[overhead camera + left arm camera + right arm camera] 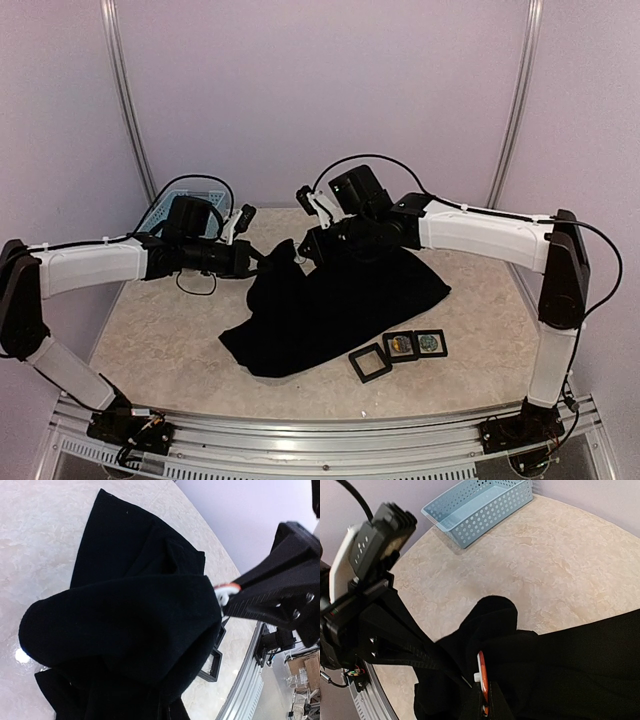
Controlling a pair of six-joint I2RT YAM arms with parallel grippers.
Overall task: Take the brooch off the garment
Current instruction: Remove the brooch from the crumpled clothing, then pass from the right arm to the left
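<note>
The black garment [335, 300] lies rumpled on the table, with one fold lifted between the two arms. In the top view my left gripper [268, 258] is shut on that raised fold from the left. In the left wrist view the fabric [125, 620] drapes over and hides the left fingers. The brooch [481, 669], an orange and white disc seen edge-on, sits against the cloth. My right gripper [484, 697] is shut on its lower rim. The brooch [225, 591] also shows as a white and orange speck at the right gripper's tip.
A light-blue perforated basket [185, 205] stands at the back left. Three small black square frames [402, 346] lie in a row near the front of the table, in front of the garment's right part. A metal rail [320, 440] runs along the near edge.
</note>
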